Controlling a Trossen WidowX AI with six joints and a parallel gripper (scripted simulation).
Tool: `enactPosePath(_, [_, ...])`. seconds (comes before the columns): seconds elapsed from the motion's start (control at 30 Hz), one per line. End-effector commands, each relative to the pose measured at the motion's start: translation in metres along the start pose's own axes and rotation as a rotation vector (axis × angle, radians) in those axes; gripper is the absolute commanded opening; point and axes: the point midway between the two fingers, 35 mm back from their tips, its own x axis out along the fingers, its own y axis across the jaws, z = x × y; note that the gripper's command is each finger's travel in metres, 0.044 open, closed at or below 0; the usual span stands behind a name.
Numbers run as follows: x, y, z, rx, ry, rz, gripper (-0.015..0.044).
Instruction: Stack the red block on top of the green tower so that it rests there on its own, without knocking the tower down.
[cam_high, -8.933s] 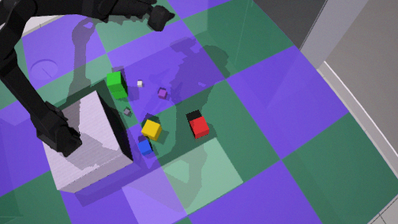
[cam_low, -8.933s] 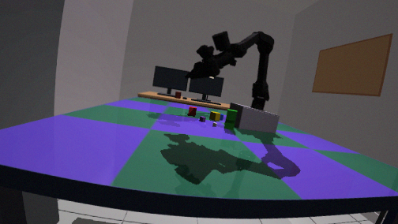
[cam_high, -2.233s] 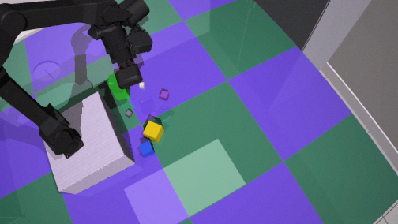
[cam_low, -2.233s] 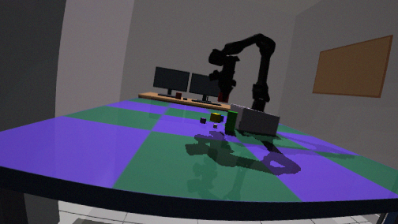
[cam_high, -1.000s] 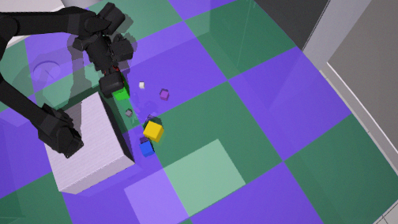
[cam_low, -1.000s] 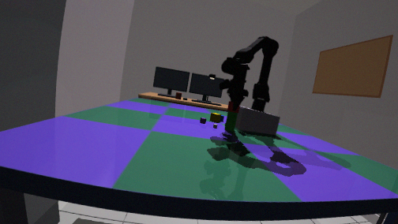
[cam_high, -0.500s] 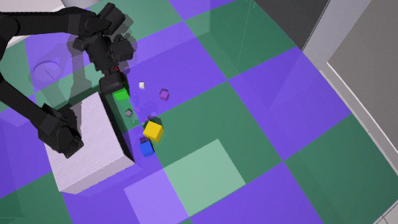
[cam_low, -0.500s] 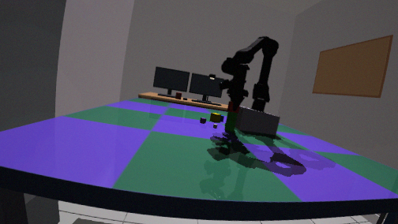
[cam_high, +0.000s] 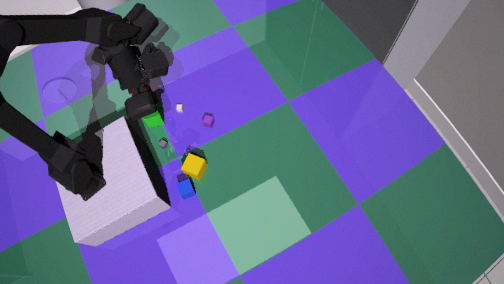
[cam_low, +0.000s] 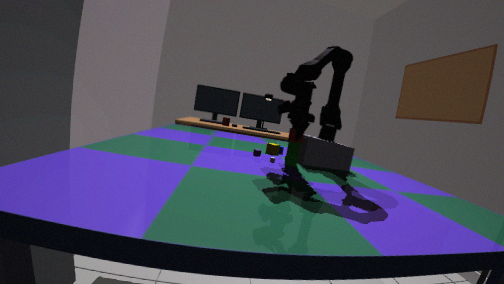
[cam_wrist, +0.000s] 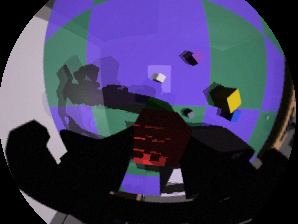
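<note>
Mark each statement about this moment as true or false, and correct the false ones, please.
1. The gripper is shut on the red block. True.
2. The yellow block sits on top of the green tower. False: it is on the table near the blue block.
3. The tower stands beside the grey box. True.
4. The gripper is empty and wide open. False: it holds the red block over the tower.
</note>
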Motion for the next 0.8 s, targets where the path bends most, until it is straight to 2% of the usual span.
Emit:
enactPosePath(0.0, [0.0006,-0.0001,-0.0001,0.0,0.0,0.0,0.021])
enactPosePath(0.3, [0.0006,-0.0001,-0.0001,0.0,0.0,0.0,0.044])
enactPosePath(0.77, [0.0006,-0.0001,-0.0001,0.0,0.0,0.0,0.044])
